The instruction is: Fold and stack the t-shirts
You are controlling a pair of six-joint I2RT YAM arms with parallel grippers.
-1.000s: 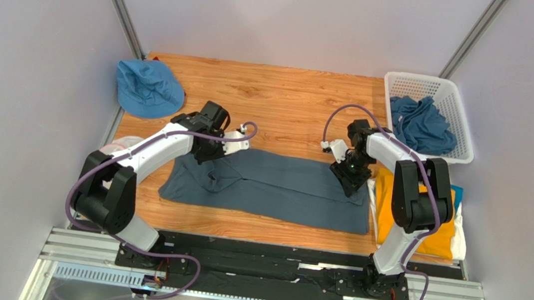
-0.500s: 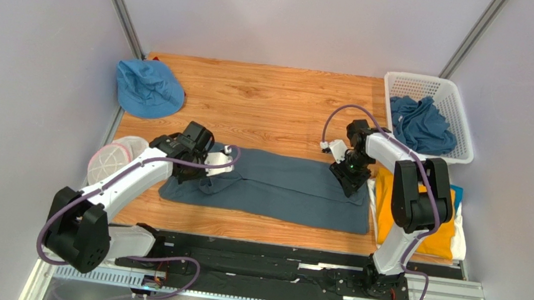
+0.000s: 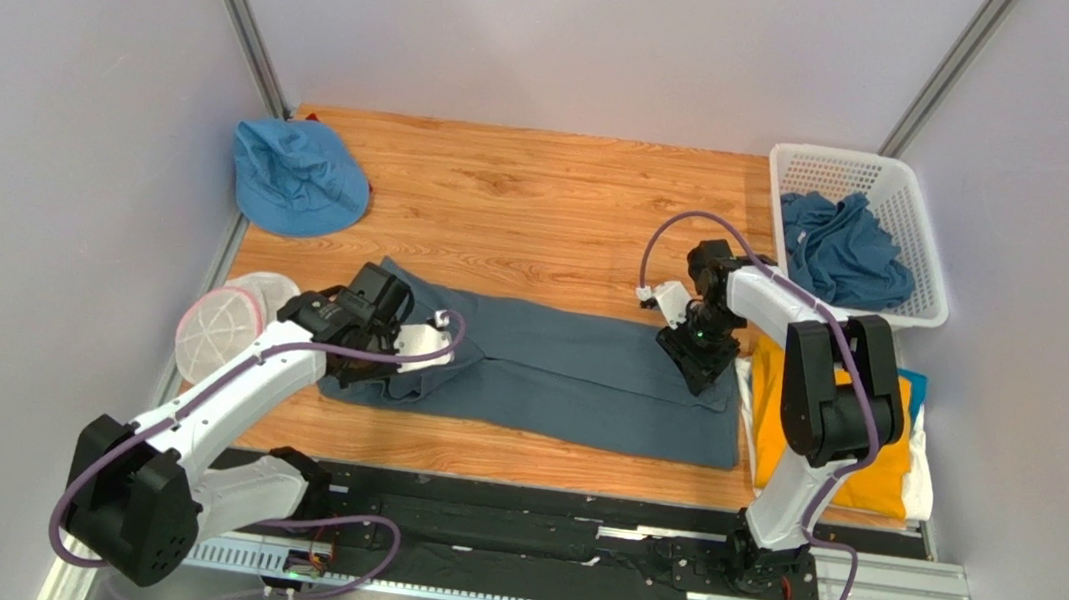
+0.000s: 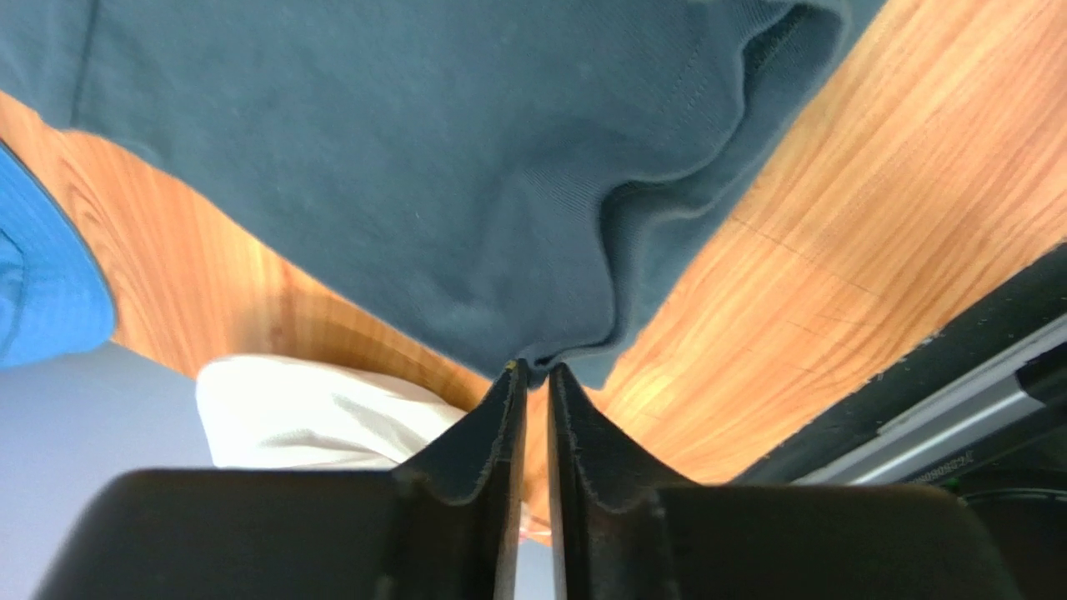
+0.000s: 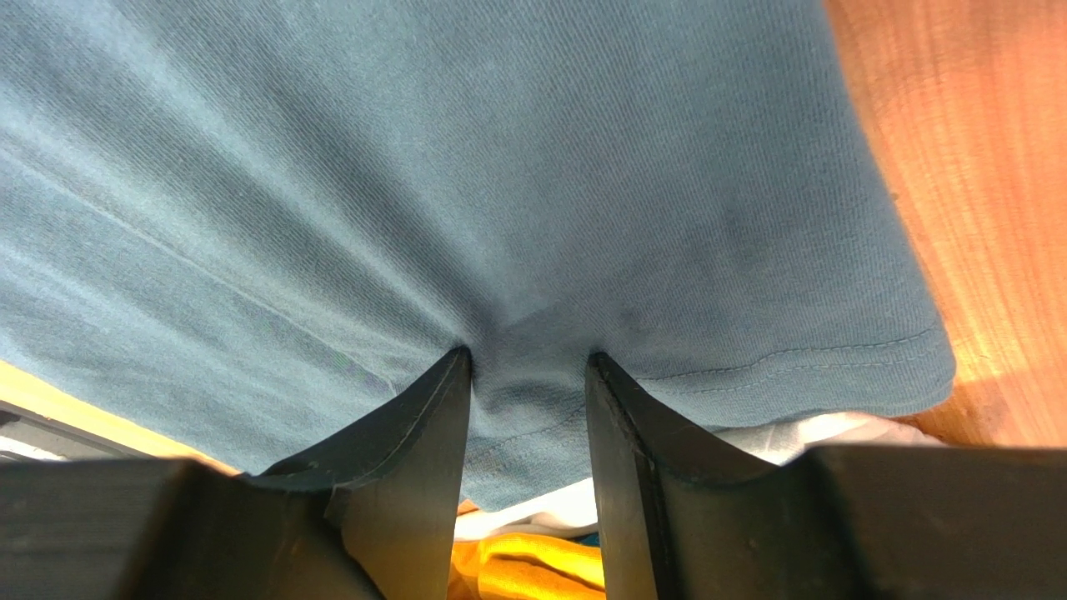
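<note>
Your left gripper (image 4: 530, 366) is showing only a narrow slit between its fingers. A folded corner of the slate shirt (image 4: 376, 163) is meeting its tips, but you cannot tell whether it is pinching the cloth or merely touching it. Your right gripper (image 5: 526, 356) is standing partly apart with a tuck of the same shirt bunched between its fingers, just inside the hem, and creases are running out from that grip. Under that hem a yellow shirt (image 5: 526, 575) and a white shirt (image 5: 564, 506) are peeking out. From above, the left gripper is sitting at the slate shirt's left end, where the cloth is lying doubled over, and the right gripper is sitting at its far right corner. The slate shirt is lying stretched left to right across the near half of the table (image 3: 553, 197). A pouch (image 3: 223, 325) is lying just left of the left arm, and a hat (image 3: 295, 175) is sitting at the far left. A basket (image 3: 851, 161) at the far right is holding more blue shirts (image 3: 841, 252).
</note>
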